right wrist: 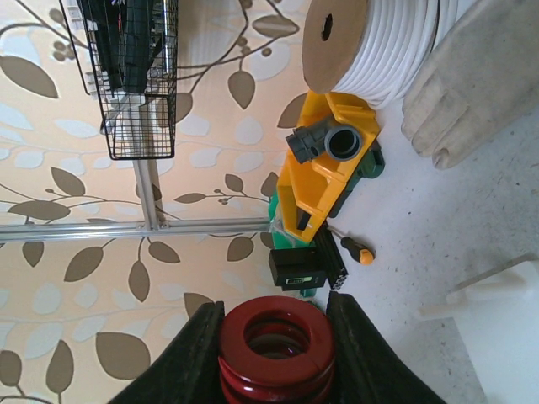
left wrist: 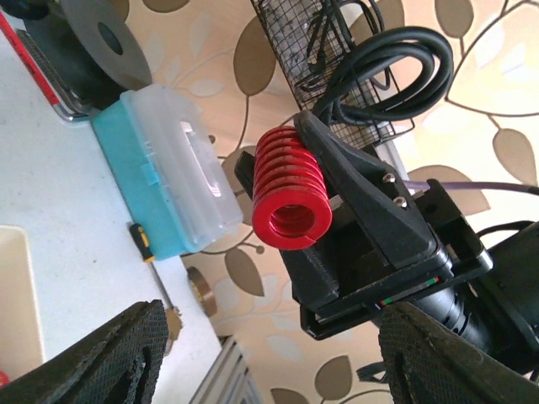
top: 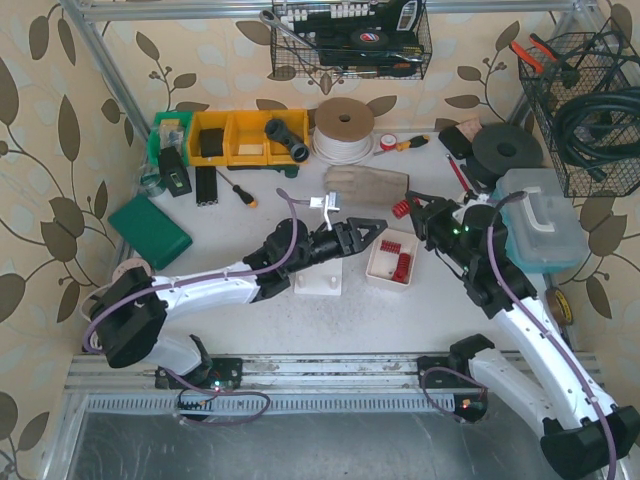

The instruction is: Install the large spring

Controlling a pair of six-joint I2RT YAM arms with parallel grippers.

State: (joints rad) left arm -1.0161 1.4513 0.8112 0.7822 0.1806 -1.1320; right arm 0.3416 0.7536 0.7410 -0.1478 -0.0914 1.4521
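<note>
Step in hand: carry phase, judged; large spring lifted, not yet seated anywhere.
Spring location: in the air, at 12 o'clock of the white tray in the top view, clear of the table.
Right gripper: jaws narrow, clamped across the red coils; bore open and unobstructed in the right wrist view.
Left gripper: jaws wide, holding nothing, at 8 o'clock of the spring and pointed toward it, close but apart.
Tray contents: further red springs, one thin, one about as large as the held one by appearance.
Likely seat: white block at 8 o'clock of the tray, partly hidden under the left arm; two upright white posts on it visible.
Next move, judged: either a handover into the open left jaws, or a swing toward 8 o'clock to bring the spring over the block.
Requirement: bore axis turned upright and lined up with the seat before lowering; release only once seated.
Risk: round coils rolling out of a two-point grip during any transfer.
</note>
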